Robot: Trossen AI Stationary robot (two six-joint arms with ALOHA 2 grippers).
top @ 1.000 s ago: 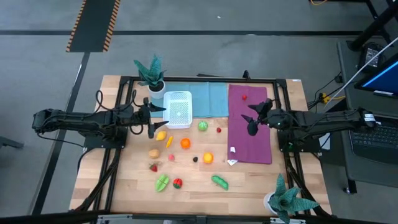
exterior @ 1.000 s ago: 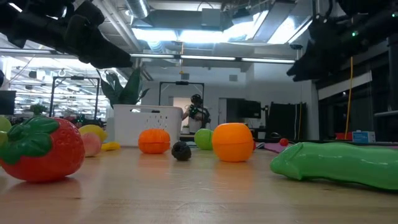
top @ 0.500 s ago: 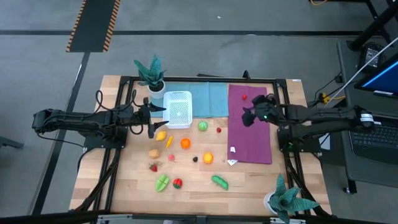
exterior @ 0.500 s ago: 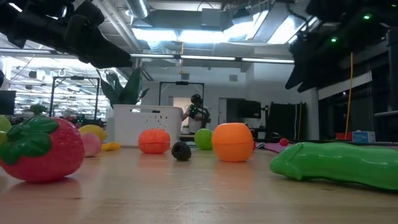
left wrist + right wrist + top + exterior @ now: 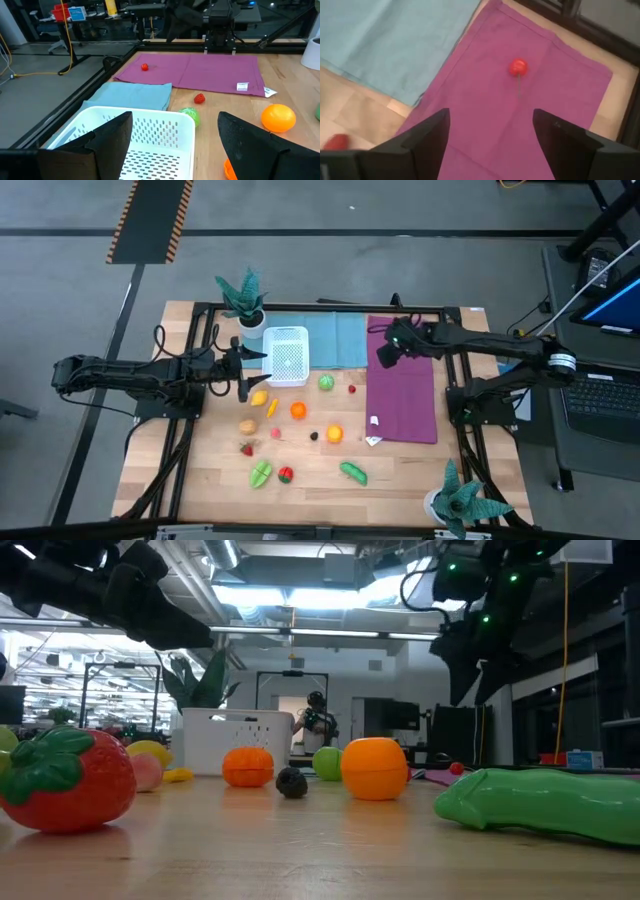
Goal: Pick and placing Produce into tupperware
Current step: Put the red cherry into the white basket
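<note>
The white perforated tupperware (image 5: pixel 285 355) stands at the table's far middle, with nothing showing inside it. Toy produce lies scattered on the wood nearer than it: a yellow piece (image 5: pixel 258 397), orange ones (image 5: pixel 297 410) (image 5: pixel 334 434), a green ball (image 5: pixel 326 382), a strawberry (image 5: pixel 246 448) and a green pod (image 5: pixel 352 472). A small red cherry (image 5: pixel 518 66) rests on the purple cloth (image 5: pixel 400 395). My left gripper (image 5: pixel 245 385) hovers open at the tupperware's (image 5: pixel 135 145) left near corner. My right gripper (image 5: pixel 385 352) hangs open above the purple cloth, just short of the cherry (image 5: pixel 393 336).
A teal cloth (image 5: pixel 330 340) lies between the tupperware and the purple cloth. Potted plants stand at the far left (image 5: pixel 245 305) and near right corner (image 5: pixel 460 500). A white tag (image 5: pixel 372 422) sits at the purple cloth's near edge. A person (image 5: pixel 315 720) shows far behind the table.
My right gripper has swung toward the table's left and far edge across the purple cloth, coming close to the cherry; its arm has stretched out further. Nothing on the table has moved.
</note>
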